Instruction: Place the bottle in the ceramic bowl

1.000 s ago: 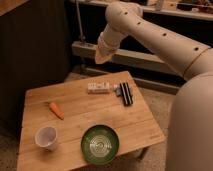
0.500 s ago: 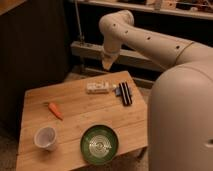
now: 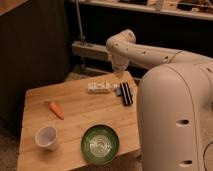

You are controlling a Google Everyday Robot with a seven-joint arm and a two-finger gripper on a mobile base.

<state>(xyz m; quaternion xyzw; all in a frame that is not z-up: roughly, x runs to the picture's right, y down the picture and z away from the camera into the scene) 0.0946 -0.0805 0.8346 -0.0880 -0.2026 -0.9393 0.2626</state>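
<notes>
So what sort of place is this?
Likely a lab or workshop: a small wooden table, a metal rack behind it. The gripper hangs over the table's far edge, near the bottle.

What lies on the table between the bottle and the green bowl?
Only bare table, in the camera view, between the bottle and ceramic bowl. The gripper hovers above its far edge.

You see the gripper [image 3: 119, 71] hanging over the table's [image 3: 75, 100] far edge, at 1 o'clock from the bottle [image 3: 99, 88], which lies flat. A black block [image 3: 126, 93] lies at the bottle's 3 o'clock. The bowl [image 3: 100, 144] sits at its 6 o'clock, with the cup [image 3: 46, 137] at the bowl's 9 and the carrot [image 3: 56, 110] at its 10.
</notes>
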